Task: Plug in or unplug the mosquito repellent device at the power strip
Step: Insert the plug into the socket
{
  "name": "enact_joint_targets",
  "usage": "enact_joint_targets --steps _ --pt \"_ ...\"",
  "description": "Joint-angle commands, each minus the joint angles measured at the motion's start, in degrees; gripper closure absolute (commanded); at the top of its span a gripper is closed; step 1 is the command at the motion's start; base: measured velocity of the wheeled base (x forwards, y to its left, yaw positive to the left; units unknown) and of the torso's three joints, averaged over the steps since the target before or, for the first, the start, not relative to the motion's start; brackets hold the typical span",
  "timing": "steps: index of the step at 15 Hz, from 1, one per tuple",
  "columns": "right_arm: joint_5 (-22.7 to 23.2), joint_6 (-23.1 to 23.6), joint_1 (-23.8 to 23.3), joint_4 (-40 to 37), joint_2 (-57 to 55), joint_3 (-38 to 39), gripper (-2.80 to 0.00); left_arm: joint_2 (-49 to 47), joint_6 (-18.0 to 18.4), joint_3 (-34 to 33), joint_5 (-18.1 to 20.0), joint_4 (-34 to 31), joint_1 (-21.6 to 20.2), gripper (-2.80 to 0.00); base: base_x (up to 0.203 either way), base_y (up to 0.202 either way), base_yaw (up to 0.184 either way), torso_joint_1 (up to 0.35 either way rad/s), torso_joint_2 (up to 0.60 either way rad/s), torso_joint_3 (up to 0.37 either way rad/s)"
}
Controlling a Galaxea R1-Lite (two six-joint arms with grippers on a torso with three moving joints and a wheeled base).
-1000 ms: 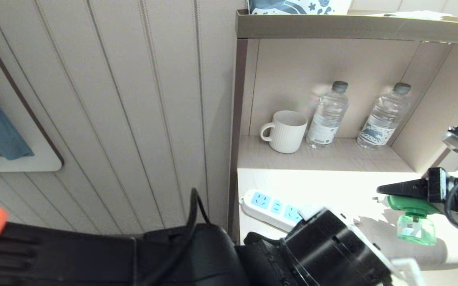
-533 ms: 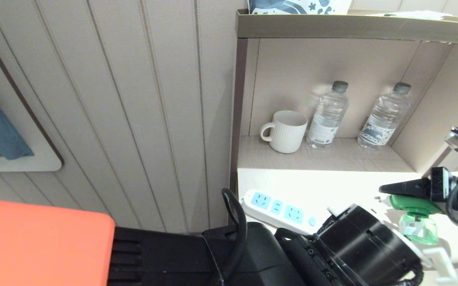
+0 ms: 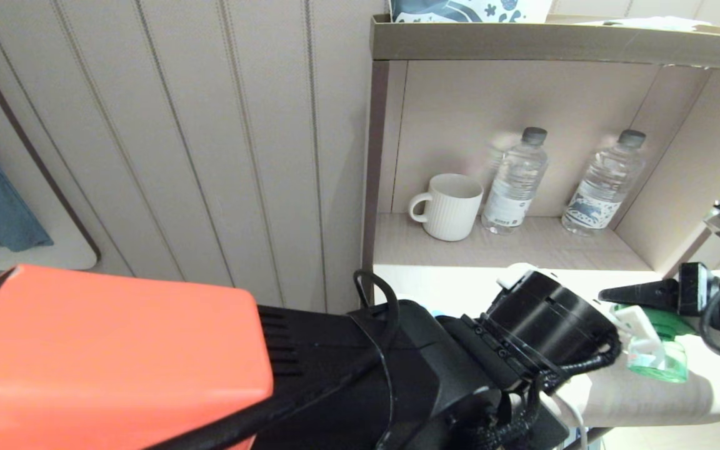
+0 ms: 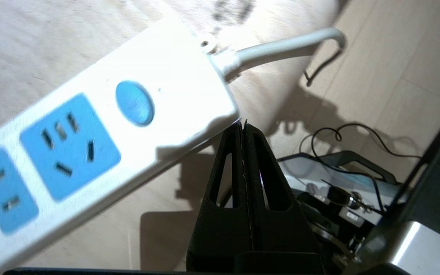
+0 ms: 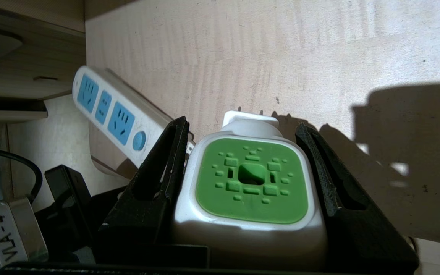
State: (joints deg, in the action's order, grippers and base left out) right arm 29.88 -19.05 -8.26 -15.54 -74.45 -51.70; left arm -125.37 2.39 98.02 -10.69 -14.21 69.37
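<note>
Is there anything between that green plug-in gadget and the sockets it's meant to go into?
Nothing visible lies between them in the right wrist view: the mosquito repellent device, gripped by the right gripper, faces bare tabletop up to the power strip. The left gripper, shut, sits beside the strip's cord end.

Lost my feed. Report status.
Right gripper shut on mosquito repellent device, unplugged. Left gripper shut, empty, beside power strip. Sockets clear.
</note>
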Motion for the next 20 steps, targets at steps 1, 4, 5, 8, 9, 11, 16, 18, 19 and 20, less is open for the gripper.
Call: enact_joint_targets --steps 1,4,5,8,9,11,16,18,19,20 --pt "0.18 0.15 -0.48 -0.10 -0.17 0.19 0.00 -2.22 -0.01 3.60 -0.06 -0.04 -1.33 0.00 0.000 0.000 0.000 0.000 0.00 0.000" --pt "0.27 0.24 -0.44 -0.10 -0.34 0.68 0.00 -4.27 0.07 8.05 -0.08 -0.54 -1.68 0.00 0.000 0.000 0.000 0.000 0.00 0.000" --pt "0.27 0.41 -0.44 -0.01 -0.52 0.81 0.00 -5.00 0.07 9.03 -0.11 -0.55 -1.69 0.00 0.000 0.000 0.000 0.000 0.00 0.000" --pt "0.27 0.68 -0.53 -0.01 -0.68 0.99 0.00 -3.84 -0.08 8.42 -0.12 -0.55 -1.60 0.00 0.000 0.000 0.000 0.000 0.00 0.000" --pt "0.27 0.75 -0.53 -0.01 -0.81 1.08 0.00 -3.28 -0.02 8.12 -0.12 -0.58 -1.60 0.00 0.000 0.000 0.000 0.000 0.00 0.000" --pt "1.01 0.68 -0.53 0.37 -0.87 1.29 0.00 -2.46 -0.02 7.25 -0.20 -0.66 -1.60 0.00 0.000 0.000 0.000 0.000 0.00 0.000" --pt "1.41 0.68 -0.53 0.51 -0.70 1.43 0.00 3.19 0.00 3.90 -1.65 -0.34 -4.03 0.00 0.000 0.000 0.000 0.000 0.00 0.000" --pt "1.50 0.68 -0.53 0.51 -0.61 1.60 0.00 3.32 0.00 6.49 -1.92 0.01 -7.20 0.00 0.000 0.000 0.000 0.000 0.00 0.000" --pt "1.50 0.59 -0.53 0.51 -0.61 1.60 0.00 2.02 -0.12 9.00 -2.26 0.04 -8.29 0.00 0.000 0.000 0.000 0.000 0.00 0.000" --pt "1.59 0.59 -0.44 0.51 -0.52 1.60 0.00 -0.45 -0.12 11.39 -2.92 0.20 -9.05 0.00 0.000 0.000 0.000 0.000 0.00 0.000"
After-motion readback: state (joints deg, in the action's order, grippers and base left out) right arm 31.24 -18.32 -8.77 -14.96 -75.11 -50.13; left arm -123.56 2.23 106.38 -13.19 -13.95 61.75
